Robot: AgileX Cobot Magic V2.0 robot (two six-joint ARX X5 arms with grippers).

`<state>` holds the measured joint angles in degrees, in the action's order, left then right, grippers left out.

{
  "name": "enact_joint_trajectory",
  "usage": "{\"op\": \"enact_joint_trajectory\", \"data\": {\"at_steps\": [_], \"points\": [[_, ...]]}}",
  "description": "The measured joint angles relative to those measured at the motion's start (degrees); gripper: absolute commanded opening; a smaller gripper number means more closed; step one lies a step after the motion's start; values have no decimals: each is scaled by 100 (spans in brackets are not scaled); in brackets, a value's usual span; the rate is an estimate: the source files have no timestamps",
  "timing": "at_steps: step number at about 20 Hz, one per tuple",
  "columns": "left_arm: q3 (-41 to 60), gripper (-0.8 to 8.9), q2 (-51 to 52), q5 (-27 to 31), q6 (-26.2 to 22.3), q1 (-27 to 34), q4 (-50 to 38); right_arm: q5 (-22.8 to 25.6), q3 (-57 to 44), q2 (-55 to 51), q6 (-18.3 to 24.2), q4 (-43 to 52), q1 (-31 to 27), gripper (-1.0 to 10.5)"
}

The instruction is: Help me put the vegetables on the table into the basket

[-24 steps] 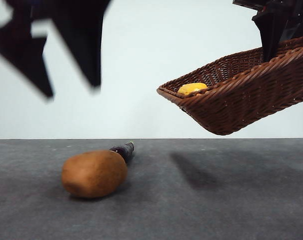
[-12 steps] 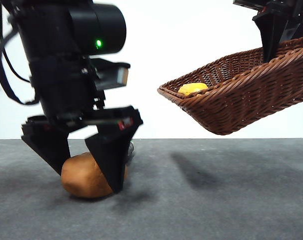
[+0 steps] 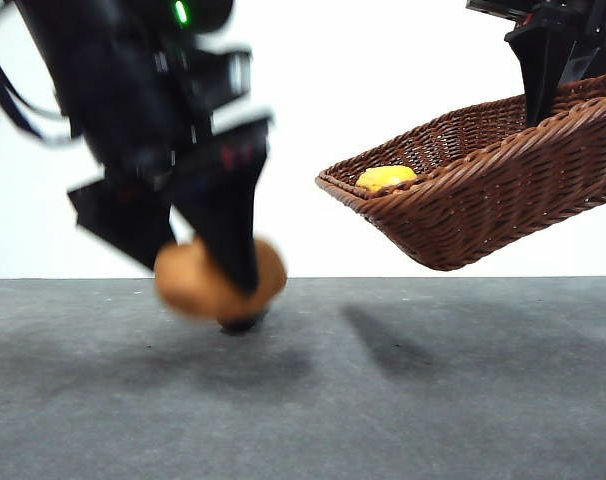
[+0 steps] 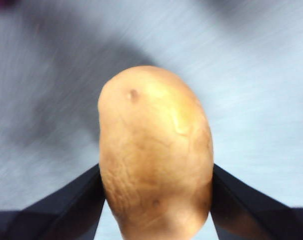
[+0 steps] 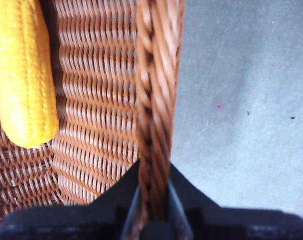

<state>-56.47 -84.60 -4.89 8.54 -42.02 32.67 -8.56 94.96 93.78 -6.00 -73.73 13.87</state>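
Low and left of the frame: potato (image 3: 220, 281) squeezed tight in left gripper (image 3: 198, 285), just above the table (image 3: 383, 400). Upper right: basket (image 3: 483, 190) tipped in the air, rim pinched by right gripper (image 3: 543, 95); corn (image 3: 384, 178) inside, likely ready for potato.

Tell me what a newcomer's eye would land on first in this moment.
The left gripper, big and dark, has the tan potato pinched between its jaws just above the grey table. Beside it the right gripper holds the wicker basket tilted in mid-air by its braided rim, yellow corn lying inside.
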Motion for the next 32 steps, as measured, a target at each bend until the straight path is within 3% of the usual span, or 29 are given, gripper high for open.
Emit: {"op": "enact_joint_trajectory", "data": {"at_steps": [7,10,15,23,25,28,29,32], "points": [[0,-8,1803,-391,367,0,17,0,0,0,-2,9,0,-11],[0,-8,2175,-1040,428,-37,-511,2,0,0,-7,20,2,-11],[-2,-4,1886,-1283,505,-168,-1464,-44,0,0,-90,61,179,-11],[-2,3,835,-1484,566,-439,-1552,-46,0,0,-339,308,739,-11],[-2,125,717,-1423,566,-551,-1556,-46,0,0,-389,326,861,-11],[-2,424,662,-1307,566,-643,-1641,-201,0,0,-417,328,1005,-11],[-2,469,660,-1303,566,-643,-1646,-221,0,0,-431,326,1023,-11],[-2,476,658,-1283,566,-643,-1716,-385,0,0,-474,326,1051,-11]]}}
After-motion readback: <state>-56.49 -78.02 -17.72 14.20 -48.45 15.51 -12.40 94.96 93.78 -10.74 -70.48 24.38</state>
